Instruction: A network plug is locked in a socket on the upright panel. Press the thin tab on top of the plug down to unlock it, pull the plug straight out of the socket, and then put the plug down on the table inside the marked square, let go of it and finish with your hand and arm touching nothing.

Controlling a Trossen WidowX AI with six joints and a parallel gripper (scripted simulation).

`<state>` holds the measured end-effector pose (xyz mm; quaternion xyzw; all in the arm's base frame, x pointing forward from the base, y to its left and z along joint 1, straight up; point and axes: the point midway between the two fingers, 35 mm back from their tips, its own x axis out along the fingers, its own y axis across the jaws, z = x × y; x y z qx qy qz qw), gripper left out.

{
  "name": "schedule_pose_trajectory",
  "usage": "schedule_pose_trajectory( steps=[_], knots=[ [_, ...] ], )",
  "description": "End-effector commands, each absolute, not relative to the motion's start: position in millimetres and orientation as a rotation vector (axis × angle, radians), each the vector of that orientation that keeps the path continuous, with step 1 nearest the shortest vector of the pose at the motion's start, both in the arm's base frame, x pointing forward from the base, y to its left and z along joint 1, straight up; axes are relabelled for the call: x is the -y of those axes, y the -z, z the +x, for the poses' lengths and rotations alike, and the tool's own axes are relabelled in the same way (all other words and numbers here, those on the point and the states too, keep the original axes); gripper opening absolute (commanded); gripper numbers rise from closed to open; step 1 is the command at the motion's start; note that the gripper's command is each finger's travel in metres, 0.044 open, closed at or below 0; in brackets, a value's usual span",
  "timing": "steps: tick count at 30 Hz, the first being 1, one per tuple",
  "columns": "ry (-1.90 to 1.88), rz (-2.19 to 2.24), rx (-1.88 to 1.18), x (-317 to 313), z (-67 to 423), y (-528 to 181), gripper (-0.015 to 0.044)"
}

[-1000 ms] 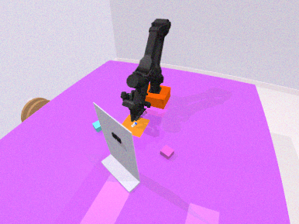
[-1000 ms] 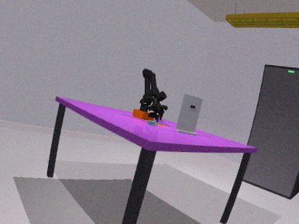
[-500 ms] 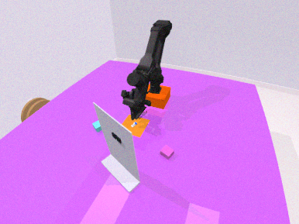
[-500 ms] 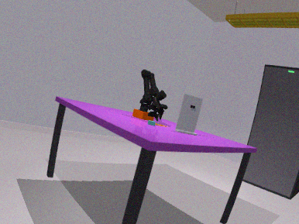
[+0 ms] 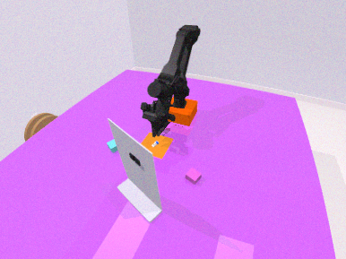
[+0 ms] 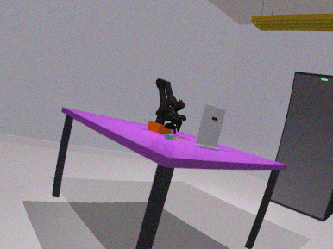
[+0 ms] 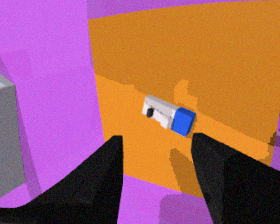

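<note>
The network plug (image 5: 155, 143) (image 7: 168, 112), white with a blue end, lies flat on the orange marked square (image 5: 162, 151) (image 7: 138, 47) on the purple table. My gripper (image 5: 159, 133) (image 6: 172, 128) (image 7: 158, 143) is open and hangs just above the square. In the wrist view the plug lies beyond the fingertips and clear of both fingers. The upright grey panel (image 5: 136, 174) (image 6: 210, 128) (image 7: 9, 135) stands in front of the square, and its dark socket (image 5: 134, 159) shows no plug.
An orange block (image 5: 185, 111) (image 6: 158, 127) sits at the arm's base behind the square. A small cyan block (image 5: 112, 145) lies left of the square and a small pink block (image 5: 194, 175) lies to its right. A wooden round object (image 5: 38, 124) stands off the table's left edge.
</note>
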<state>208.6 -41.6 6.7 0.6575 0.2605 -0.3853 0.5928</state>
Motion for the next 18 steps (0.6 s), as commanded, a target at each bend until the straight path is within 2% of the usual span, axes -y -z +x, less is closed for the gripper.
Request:
schedule_pose_trajectory(
  steps=[1, 18],
  knots=[
    [0.886, 1.529, -0.599, 41.6, 209.6, -11.2, 0.0156],
    [0.886, 1.529, -0.599, 42.4, 213.3, -34.3, 0.0156]
  ],
)
